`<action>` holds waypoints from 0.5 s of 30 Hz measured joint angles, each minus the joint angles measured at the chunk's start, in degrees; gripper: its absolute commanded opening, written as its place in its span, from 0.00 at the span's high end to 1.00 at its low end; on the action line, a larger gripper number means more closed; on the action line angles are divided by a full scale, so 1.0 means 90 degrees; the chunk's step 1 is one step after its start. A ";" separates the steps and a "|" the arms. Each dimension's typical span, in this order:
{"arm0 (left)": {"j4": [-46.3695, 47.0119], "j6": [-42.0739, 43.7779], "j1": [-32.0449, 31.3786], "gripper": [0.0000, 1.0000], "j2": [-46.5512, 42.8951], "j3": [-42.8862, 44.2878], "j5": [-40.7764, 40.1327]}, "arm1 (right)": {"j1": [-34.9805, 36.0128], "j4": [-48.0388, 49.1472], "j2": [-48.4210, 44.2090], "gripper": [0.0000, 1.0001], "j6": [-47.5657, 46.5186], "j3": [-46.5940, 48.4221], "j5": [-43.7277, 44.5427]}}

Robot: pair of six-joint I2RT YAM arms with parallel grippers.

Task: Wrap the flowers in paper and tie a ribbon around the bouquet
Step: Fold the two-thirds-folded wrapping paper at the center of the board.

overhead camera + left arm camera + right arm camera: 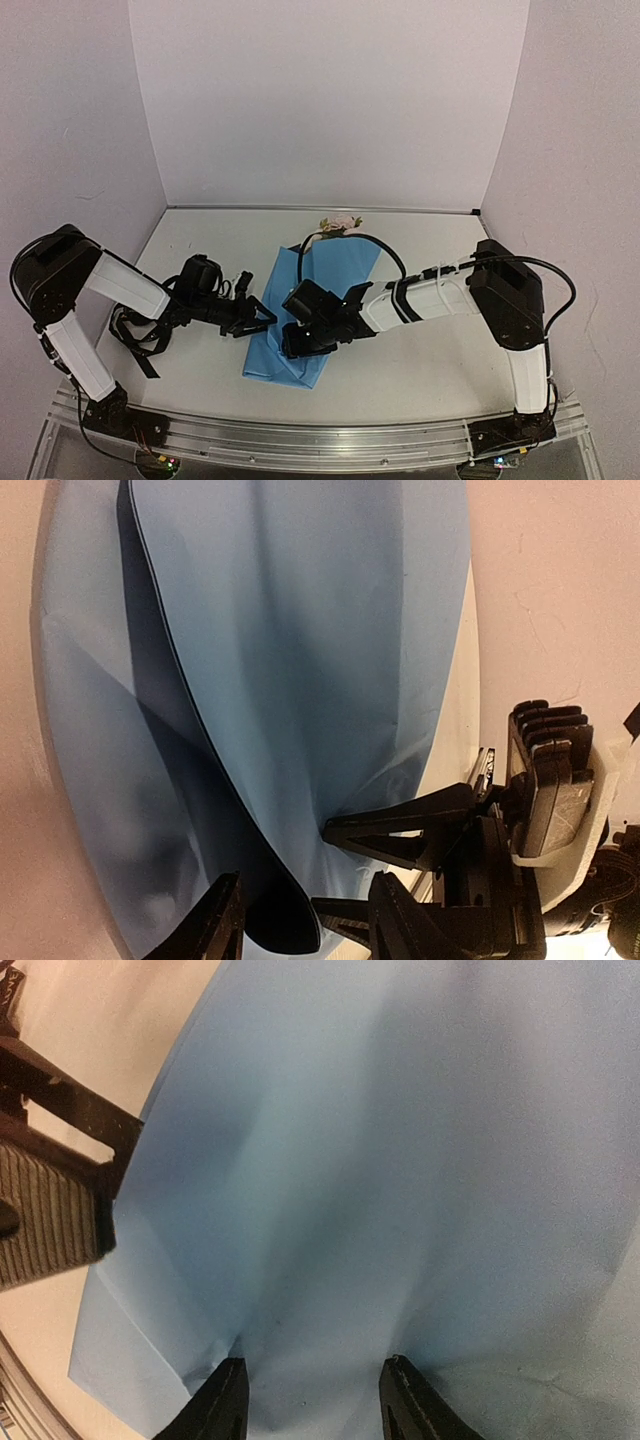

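The light blue paper lies folded over into a long bundle in the middle of the table. Pale flowers poke out of its far end. In the left wrist view a flap of the paper curls up and shows its navy underside. My left gripper is open, and that flap's edge lies between its fingers. My right gripper is open too. Both of its fingertips press down into the paper and dent it. The black ribbon lies on the table under my left arm.
The right gripper's black fingers show in the left wrist view, touching the paper beside my left gripper. White walls close the table at the back and both sides. A metal rail runs along the near edge.
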 measured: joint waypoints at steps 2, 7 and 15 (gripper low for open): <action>-0.0002 0.0004 -0.0039 0.56 0.0033 0.0002 0.0037 | -0.0002 0.0000 0.0000 0.53 0.0000 0.0000 -0.0002; -0.0022 0.0035 -0.0121 0.64 0.0081 0.0008 0.0121 | -0.0002 0.0000 0.0000 0.53 0.0012 0.0000 -0.0004; -0.0390 0.0148 -0.0168 0.79 0.0086 0.0119 0.0197 | -0.0002 0.0002 0.0000 0.53 0.0043 0.0000 -0.0004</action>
